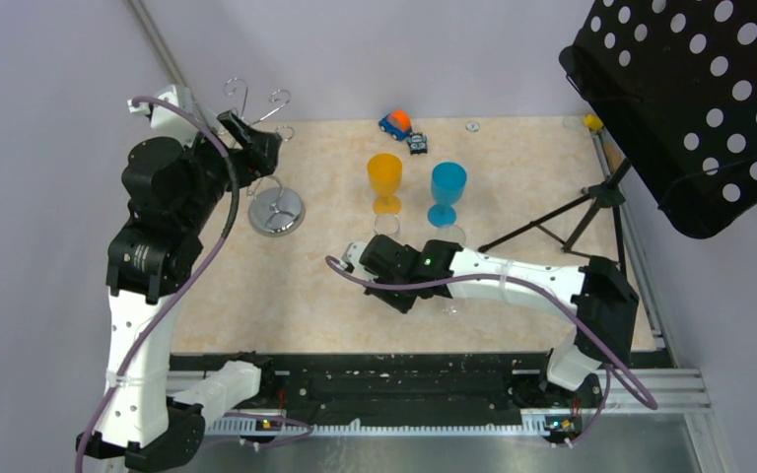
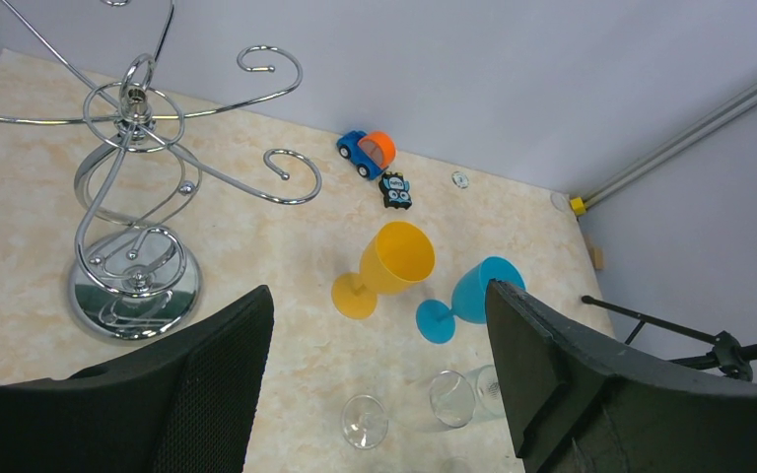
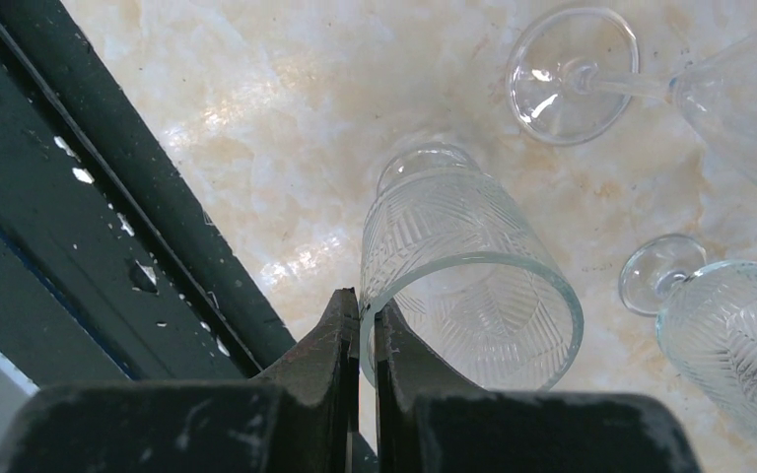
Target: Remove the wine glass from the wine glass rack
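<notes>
Pinches the rim of the clear wine glass (image 3: 453,286) in the clenched right end effector (image 3: 367,335) — holds the left end effector (image 2: 377,296) released, empty, near the wine glass rack (image 2: 133,286)

Seen from above, my right hand (image 3: 366,320) hides its own fingertips and most of the wine glass (image 3: 468,296) whose rim they pinch, and at my wrist that glass's far end is lost behind its own bowl. The wine glass rack (image 2: 134,286) has hook arms cut off by the top and left edges of my left wrist view. The small round thing (image 1: 471,126) at the counter's (image 1: 315,286) back edge is too small to tell.
</notes>
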